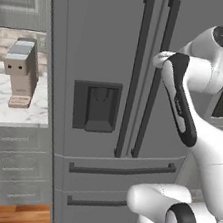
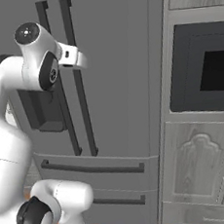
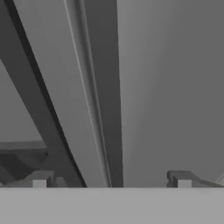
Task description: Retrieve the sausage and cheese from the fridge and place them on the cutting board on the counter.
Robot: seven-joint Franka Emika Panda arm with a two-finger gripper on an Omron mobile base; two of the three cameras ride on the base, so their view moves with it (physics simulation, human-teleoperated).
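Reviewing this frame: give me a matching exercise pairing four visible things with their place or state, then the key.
Things:
1. fridge
2. gripper
3. coffee machine
4. wall oven

Place or state:
A. on the marble counter, left of the fridge
B. both doors shut
C. set in cabinetry right of the fridge
D. open, straddling a dark door handle

Pairs: 1-B, 2-D, 3-A, 4-C

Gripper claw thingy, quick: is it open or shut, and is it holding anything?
Gripper: jaws wide open, holding nothing; the right door handle of the fridge runs up between them.
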